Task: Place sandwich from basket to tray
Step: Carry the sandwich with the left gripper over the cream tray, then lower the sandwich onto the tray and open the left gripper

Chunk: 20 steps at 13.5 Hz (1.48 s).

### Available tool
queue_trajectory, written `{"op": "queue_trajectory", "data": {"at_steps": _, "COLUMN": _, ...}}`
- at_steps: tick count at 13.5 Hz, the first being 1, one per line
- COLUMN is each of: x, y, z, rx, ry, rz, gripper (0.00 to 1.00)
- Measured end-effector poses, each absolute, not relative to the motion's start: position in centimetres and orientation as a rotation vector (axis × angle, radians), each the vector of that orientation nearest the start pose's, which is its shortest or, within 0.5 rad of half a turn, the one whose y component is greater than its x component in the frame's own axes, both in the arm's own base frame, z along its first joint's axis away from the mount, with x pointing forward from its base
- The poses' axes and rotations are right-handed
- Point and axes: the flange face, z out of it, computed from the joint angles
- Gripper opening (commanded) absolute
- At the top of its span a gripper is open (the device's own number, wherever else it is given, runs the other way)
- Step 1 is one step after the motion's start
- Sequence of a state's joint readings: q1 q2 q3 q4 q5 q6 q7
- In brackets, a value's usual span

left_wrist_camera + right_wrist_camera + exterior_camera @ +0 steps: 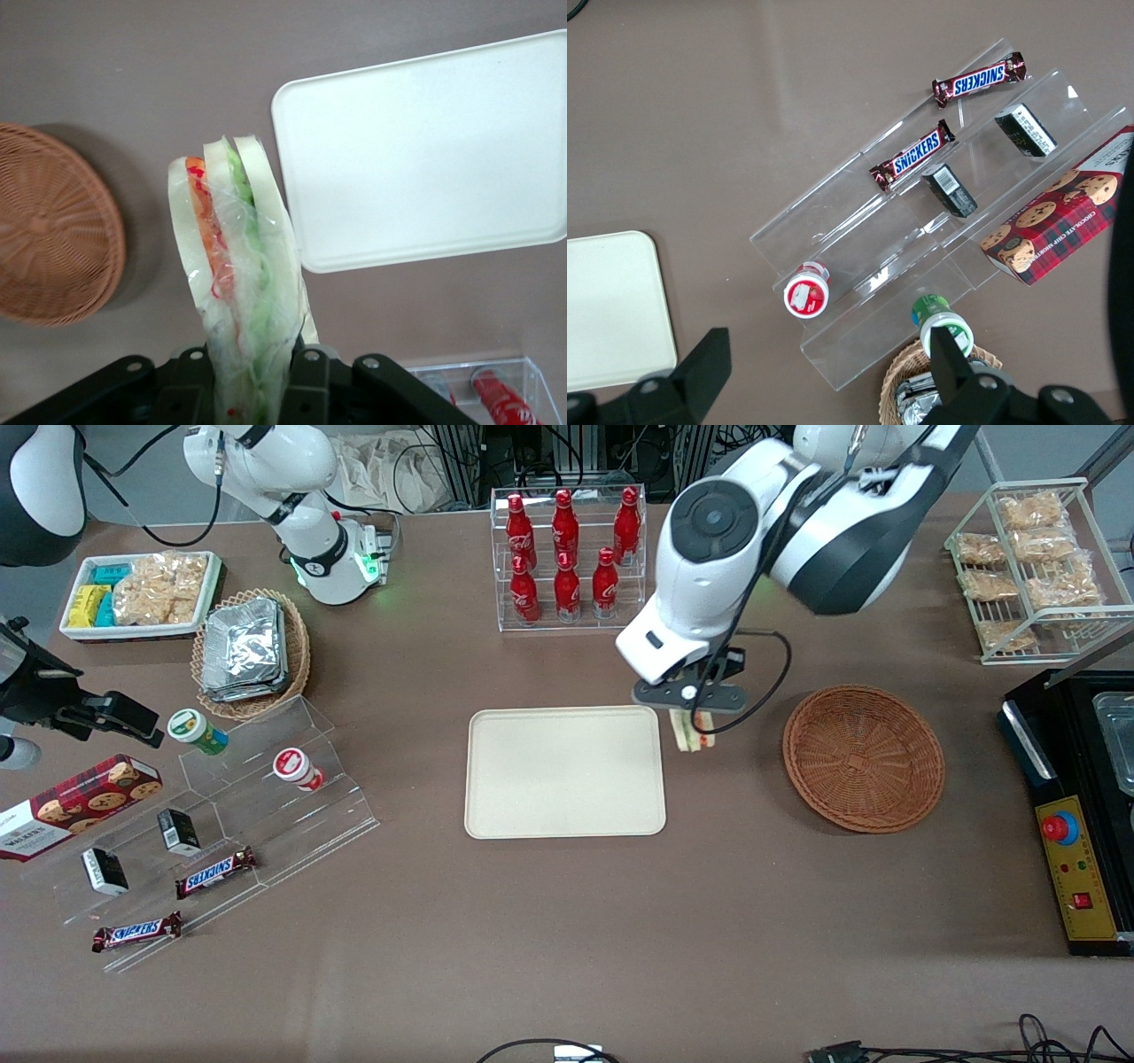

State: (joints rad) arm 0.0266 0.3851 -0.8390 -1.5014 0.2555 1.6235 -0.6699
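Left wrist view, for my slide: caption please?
Gripper holds wrapped sandwich between empty wicker basket and tray.

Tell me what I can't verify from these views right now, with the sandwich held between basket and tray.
- Sandwich: front view, upper part hidden by the tool shut on it.
- Its height above the table: neither front nor left wrist view shows it.
- Tray: left wrist view, one end cut off by the edge.
- Basket: left wrist view, partly cut off by the edge.
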Motion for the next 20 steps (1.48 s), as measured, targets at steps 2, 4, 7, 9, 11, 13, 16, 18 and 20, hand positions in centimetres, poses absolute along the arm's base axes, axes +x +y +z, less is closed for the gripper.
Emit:
{"op": "queue_trajectory", "data": {"at_steps": 2, "x": 50.8, "y": -39.6, "z": 43.9, "rx": -3.081, "ry": 0.226, "rz": 0.166, "gripper": 0.27}}
{"op": "queue_trajectory", "data": {"at_steps": 4, "x": 50.4, "y": -40.5, "z": 38.0, "rx": -3.084, "ry": 0.205, "rz": 0.154, "gripper": 0.27}}
{"op": "queue_trajectory", "data": {"at_steps": 7, "x": 48.8, "y": -42.4, "z": 31.6, "rx": -3.033, "ry": 0.271, "rz": 0.137, "gripper": 0.27}}
{"op": "queue_trajectory", "data": {"at_steps": 9, "x": 48.5, "y": -42.9, "z": 28.3, "rx": -2.999, "ry": 0.295, "rz": 0.133, "gripper": 0.27}}
{"op": "queue_trajectory", "data": {"at_steps": 11, "x": 48.2, "y": -43.3, "z": 26.3, "rx": -3.005, "ry": 0.327, "rz": 0.126, "gripper": 0.27}}
{"op": "queue_trajectory", "data": {"at_steps": 13, "x": 47.6, "y": -43.6, "z": 24.9, "rx": -3.003, "ry": 0.329, "rz": 0.107, "gripper": 0.31}}
{"op": "queue_trajectory", "data": {"at_steps": 16, "x": 47.4, "y": -43.7, "z": 24.4, "rx": -3.005, "ry": 0.331, "rz": 0.105, "gripper": 1.00}}
{"op": "queue_trajectory", "data": {"at_steps": 18, "x": 47.4, "y": -43.7, "z": 24.4, "rx": -3.006, "ry": 0.328, "rz": 0.104, "gripper": 1.00}}
{"op": "queue_trajectory", "data": {"at_steps": 20, "x": 47.4, "y": -43.6, "z": 24.4, "rx": -3.009, "ry": 0.294, "rz": 0.102, "gripper": 1.00}}
